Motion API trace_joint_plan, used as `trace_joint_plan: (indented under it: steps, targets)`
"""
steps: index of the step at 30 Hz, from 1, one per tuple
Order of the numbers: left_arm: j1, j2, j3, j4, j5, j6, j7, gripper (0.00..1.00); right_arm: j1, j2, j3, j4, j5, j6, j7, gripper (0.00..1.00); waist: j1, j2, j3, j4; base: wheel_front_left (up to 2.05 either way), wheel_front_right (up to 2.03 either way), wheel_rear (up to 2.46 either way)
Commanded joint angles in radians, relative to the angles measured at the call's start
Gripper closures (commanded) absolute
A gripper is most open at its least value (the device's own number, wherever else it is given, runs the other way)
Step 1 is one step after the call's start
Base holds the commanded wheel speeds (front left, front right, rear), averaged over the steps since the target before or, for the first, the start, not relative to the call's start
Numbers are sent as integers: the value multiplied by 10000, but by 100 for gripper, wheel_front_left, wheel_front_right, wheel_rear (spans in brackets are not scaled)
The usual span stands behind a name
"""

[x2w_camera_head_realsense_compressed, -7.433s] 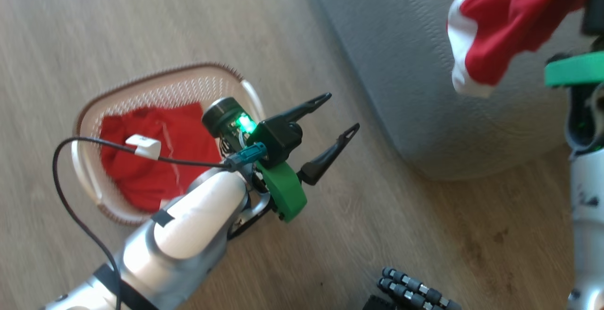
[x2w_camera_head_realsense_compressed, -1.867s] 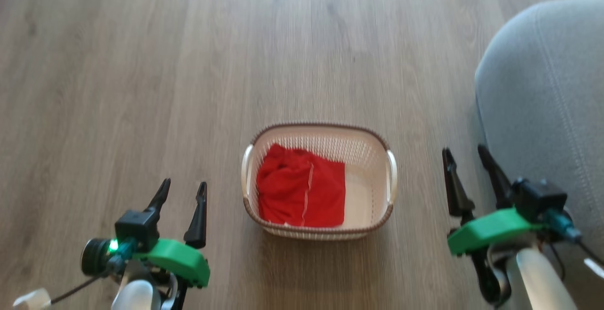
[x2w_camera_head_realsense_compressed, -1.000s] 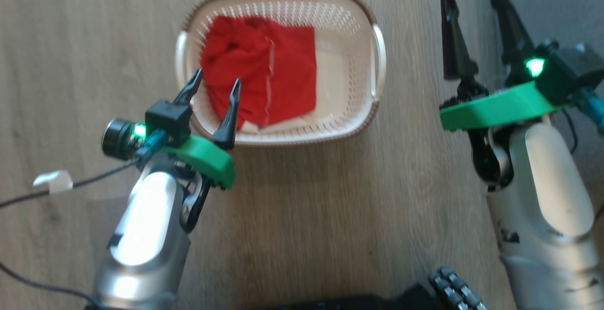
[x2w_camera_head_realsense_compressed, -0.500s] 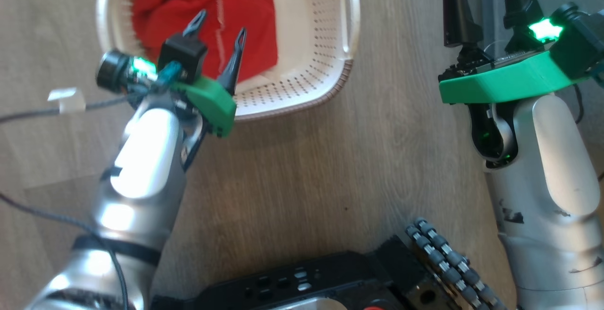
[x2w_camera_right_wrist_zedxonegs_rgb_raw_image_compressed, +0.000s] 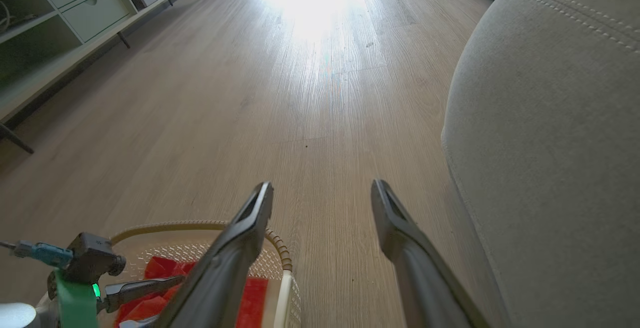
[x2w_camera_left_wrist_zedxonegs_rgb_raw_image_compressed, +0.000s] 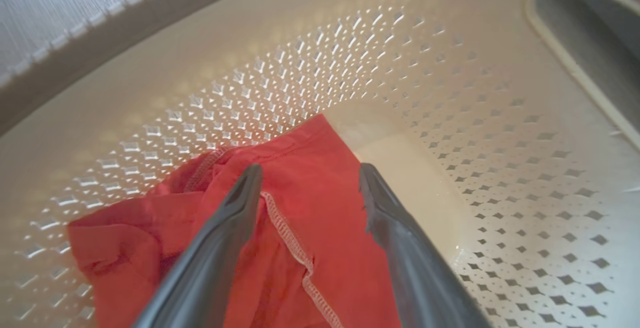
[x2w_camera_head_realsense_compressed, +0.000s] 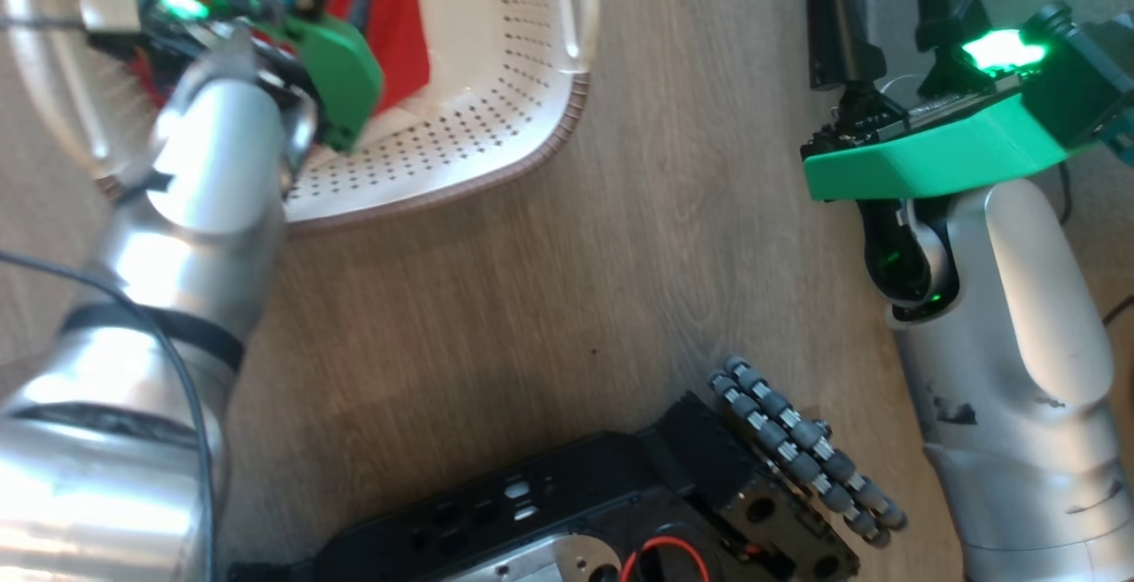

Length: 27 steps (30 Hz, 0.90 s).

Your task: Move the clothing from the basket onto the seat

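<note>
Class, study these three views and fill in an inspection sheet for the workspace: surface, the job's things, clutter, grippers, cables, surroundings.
Surface: wood-look plank floor, with a sunlit patch further off.
Job's things: one bright red fabric garment lies crumpled in the cream perforated plastic basket with a brown rim; the large grey upholstered seat stands to the right.
Clutter: nothing seen.
Grippers: left gripper open, lowered inside the basket, fingers above the garment; right gripper open, empty, above the floor beside the seat.
Cables: thin dark cable runs along the left arm.
Surroundings: pale cabinet with drawers; the robot's black base.
</note>
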Motion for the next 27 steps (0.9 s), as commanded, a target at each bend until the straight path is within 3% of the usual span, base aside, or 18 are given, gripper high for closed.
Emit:
trace_joint_plan:
  steps: [1, 9, 18, 25, 26, 27]
  targets:
    - [-206, 349, 44, 264, 148, 234, 165, 0, 229, 73, 240, -348, 199, -2, -65, 0, -1, 1, 264, -303, 0, 0, 0]
    - [-1031, 851, -239, 1272, 442, 559, 705, 0, 254, 73, 433, -401, 595, -2, -65, 0, -1, 1, 619, -733, 0, 0, 0]
    - [-1398, 1079, -450, 1690, 571, 1282, 1523, 0, 532, 74, 355, -392, 628, -2, -65, 0, -1, 1, 736, -700, 0, 0, 0]
    - [-1353, 1056, -766, 1815, 617, 1028, 2343, 0, 547, 74, 454, -381, 631, -2, -65, 0, -1, 1, 765, -647, 0, 0, 0]
    - [-1340, 1024, -785, 1820, 596, 1000, 2362, 8, 530, 74, 456, -373, 626, -2, -65, 0, -1, 1, 771, -636, 0, 0, 0]
    - [-1322, 986, -795, 1825, 568, 978, 2380, 95, 513, 74, 457, -371, 627, -2, -65, 0, -1, 1, 773, -625, 0, 0, 0]
